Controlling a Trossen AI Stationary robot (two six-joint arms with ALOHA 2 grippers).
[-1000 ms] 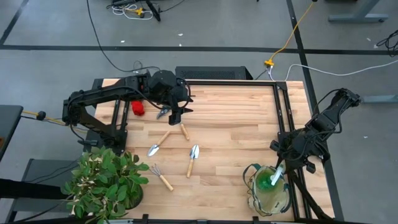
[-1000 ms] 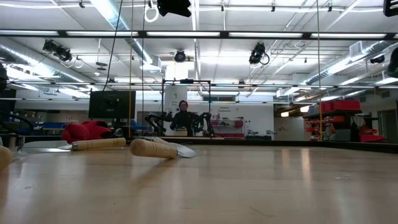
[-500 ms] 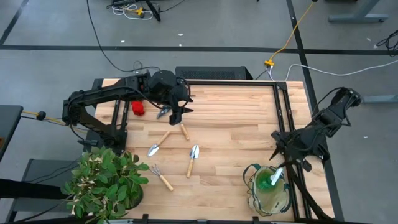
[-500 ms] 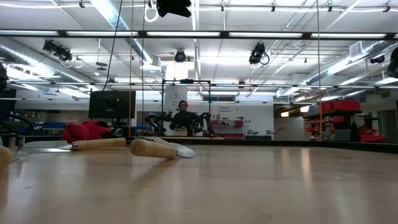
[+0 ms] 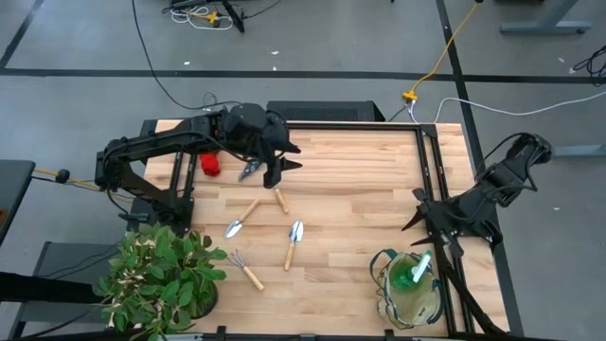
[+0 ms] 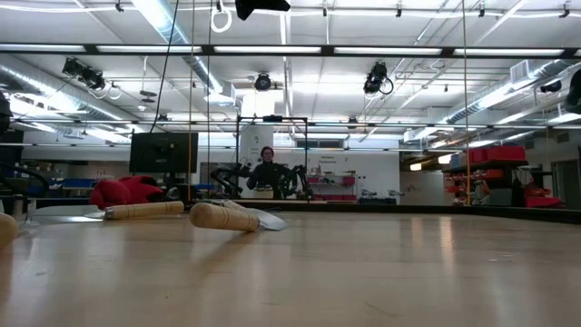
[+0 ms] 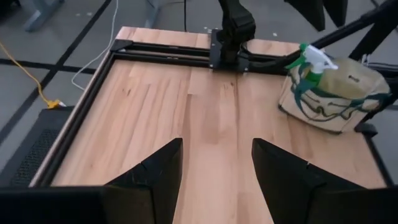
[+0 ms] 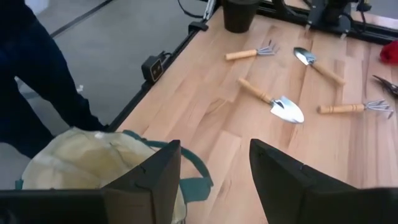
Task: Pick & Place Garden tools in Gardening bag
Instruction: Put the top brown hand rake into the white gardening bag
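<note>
My left gripper (image 5: 275, 170) hangs empty, fingers apart, over the far-left worktop (image 5: 360, 189), nearest the pruning shears (image 5: 250, 171) just beside it, while the gardening bag (image 5: 409, 284) sits near-right.

We're seeing the beige gardening bag (image 5: 409, 289) sitting upright at the table's five o'clock, green-and-white bottle (image 5: 415, 270) poking out; trowels (image 5: 294, 242) and rakes (image 5: 245, 270) are lying flat at seven, red gloves (image 5: 210, 165) at ten.
</note>
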